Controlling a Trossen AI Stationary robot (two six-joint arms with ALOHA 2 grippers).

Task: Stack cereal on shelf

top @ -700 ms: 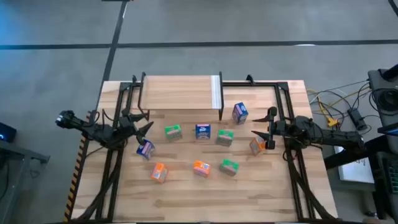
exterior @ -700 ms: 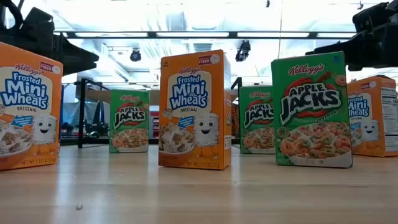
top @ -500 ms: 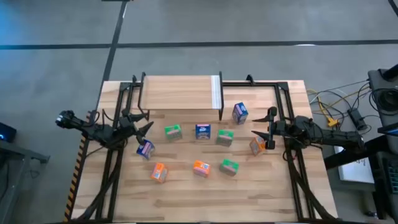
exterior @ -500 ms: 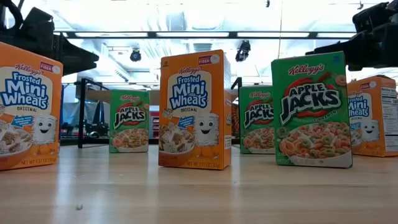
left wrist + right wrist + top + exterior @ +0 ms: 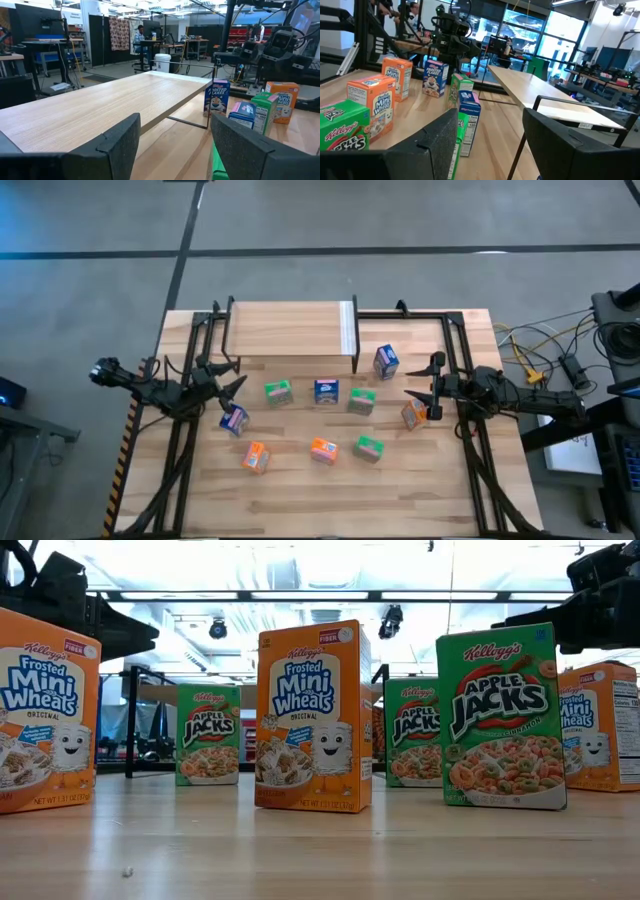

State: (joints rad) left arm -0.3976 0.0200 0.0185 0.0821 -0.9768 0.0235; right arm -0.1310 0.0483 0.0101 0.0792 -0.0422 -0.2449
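Observation:
The shelf [image 5: 290, 328], a low light-wood board with a white strip [image 5: 347, 328] at its right end, stands at the table's far side. Several cereal boxes stand upright on the tabletop in front of it, among them a blue one [image 5: 386, 361], a green one [image 5: 278, 391] and an orange one [image 5: 323, 450]. My left gripper [image 5: 232, 374] hovers open at the table's left, just beyond a blue box [image 5: 233, 419]. My right gripper [image 5: 422, 378] hovers open at the right, just beyond an orange box [image 5: 413, 414]. Nothing lies between either pair of fingers [image 5: 120, 145] [image 5: 437, 145].
Black frame rails [image 5: 465, 410] run along both sides of the table. The shelf's thin black legs [image 5: 187, 120] stand near the far boxes. Bare tabletop [image 5: 330, 500] stretches along the near edge. Cables and equipment [image 5: 560, 365] sit off the table's right side.

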